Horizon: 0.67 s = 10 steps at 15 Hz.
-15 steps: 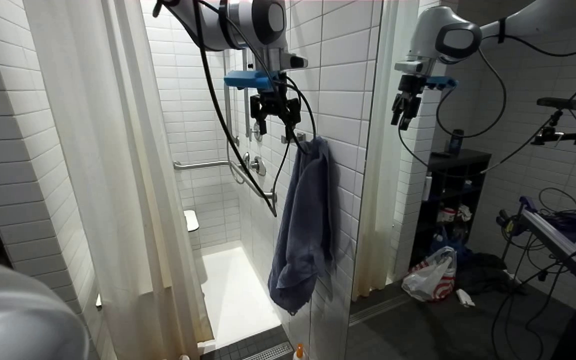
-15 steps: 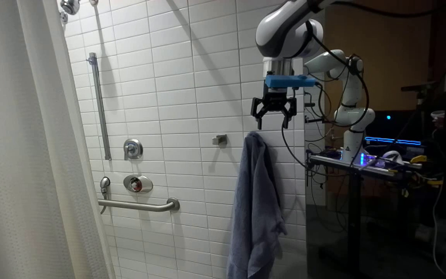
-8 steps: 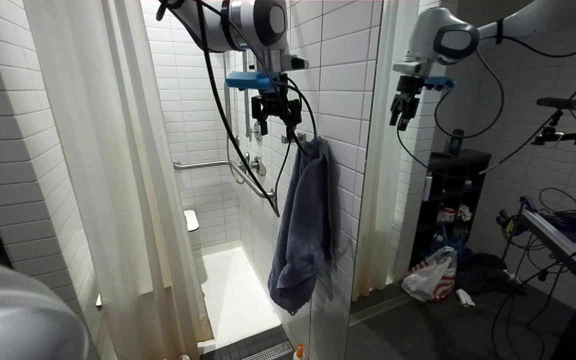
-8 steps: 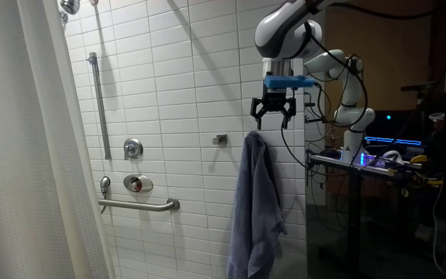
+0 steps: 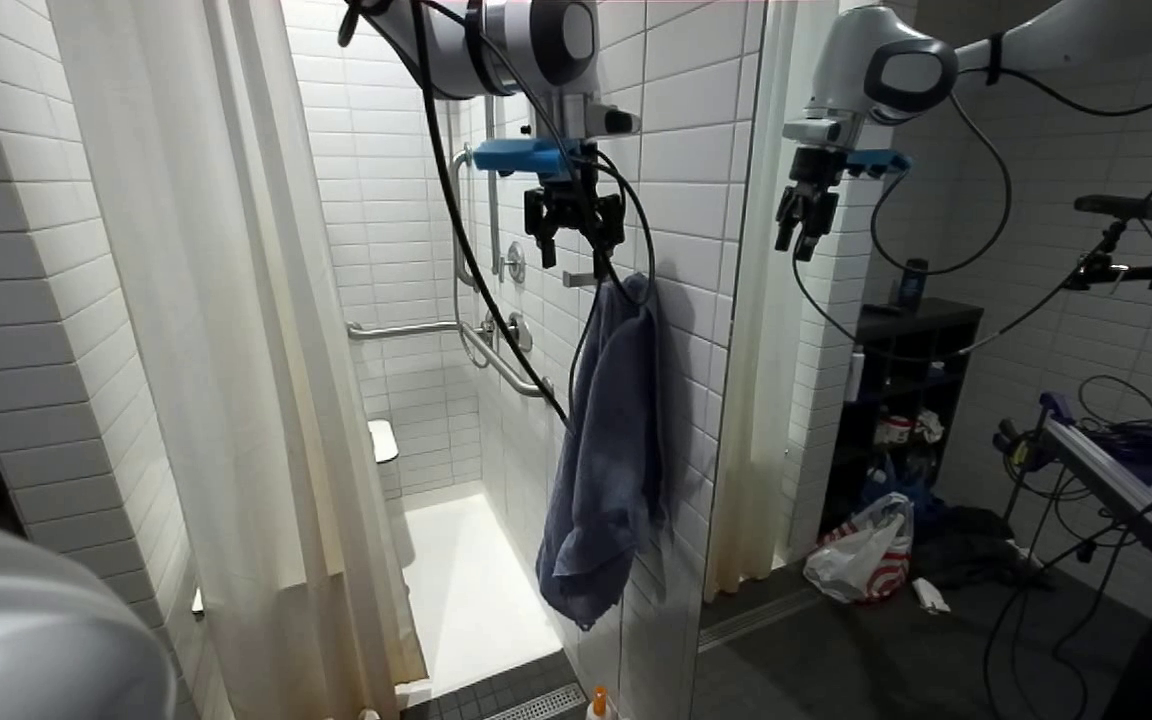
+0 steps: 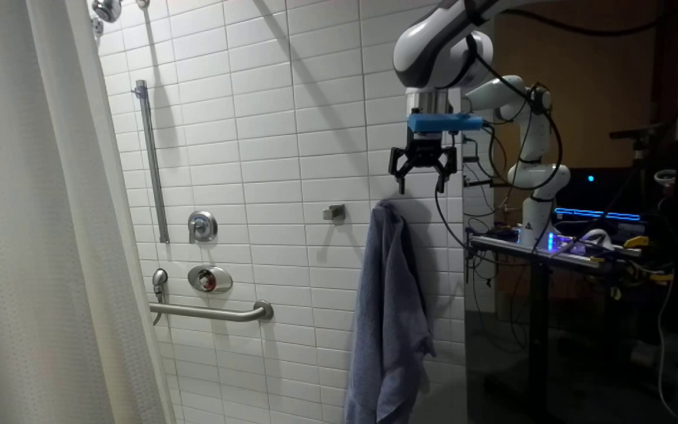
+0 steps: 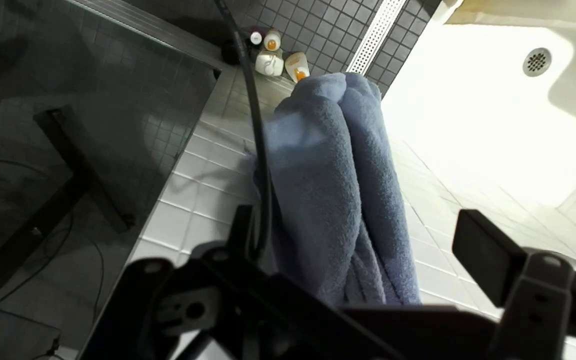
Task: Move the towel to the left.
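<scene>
The blue-grey towel (image 5: 601, 460) hangs against the white tiled wall, bunched at its top and loose below. It also shows in an exterior view (image 6: 389, 318) and fills the middle of the wrist view (image 7: 318, 185). What holds its top up is hidden. My gripper (image 5: 576, 260) points down with its fingers apart and empty. In an exterior view, the fingertips (image 6: 421, 188) are a little above and to the right of the towel's top. In the wrist view, the fingers (image 7: 365, 240) stand on either side of the towel, which appears between and below them.
A bare metal hook (image 6: 333, 212) sticks out of the wall left of the towel. A grab bar (image 6: 215, 312) and shower valves (image 6: 202, 226) are further left. A shower curtain (image 5: 226, 350) hangs at left. A mirror (image 5: 786, 400) adjoins the wall. A black cable (image 7: 255, 115) dangles beside the gripper.
My gripper has shifted slightly to the right in both exterior views, and slightly up. The towel has not moved, and the fingers have stayed open.
</scene>
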{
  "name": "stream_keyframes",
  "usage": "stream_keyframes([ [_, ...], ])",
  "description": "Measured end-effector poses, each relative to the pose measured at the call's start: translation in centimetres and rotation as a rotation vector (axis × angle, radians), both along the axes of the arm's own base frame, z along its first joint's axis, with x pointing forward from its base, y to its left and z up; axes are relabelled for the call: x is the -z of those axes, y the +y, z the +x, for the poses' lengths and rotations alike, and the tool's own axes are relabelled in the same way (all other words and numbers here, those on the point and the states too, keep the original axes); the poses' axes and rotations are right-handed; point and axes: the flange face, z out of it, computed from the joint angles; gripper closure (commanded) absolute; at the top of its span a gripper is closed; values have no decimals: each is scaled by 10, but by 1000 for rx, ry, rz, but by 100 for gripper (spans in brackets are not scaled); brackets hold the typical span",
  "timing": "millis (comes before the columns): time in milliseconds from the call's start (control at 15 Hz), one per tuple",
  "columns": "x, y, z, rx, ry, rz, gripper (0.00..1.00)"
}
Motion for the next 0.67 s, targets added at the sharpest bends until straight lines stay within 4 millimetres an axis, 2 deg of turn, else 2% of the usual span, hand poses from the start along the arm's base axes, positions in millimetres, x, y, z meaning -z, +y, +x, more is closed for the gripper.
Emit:
stream_keyframes([
  [200,-4,-9,1,74,64,51,0],
  [667,-17,-13,8,418,13,109,0],
])
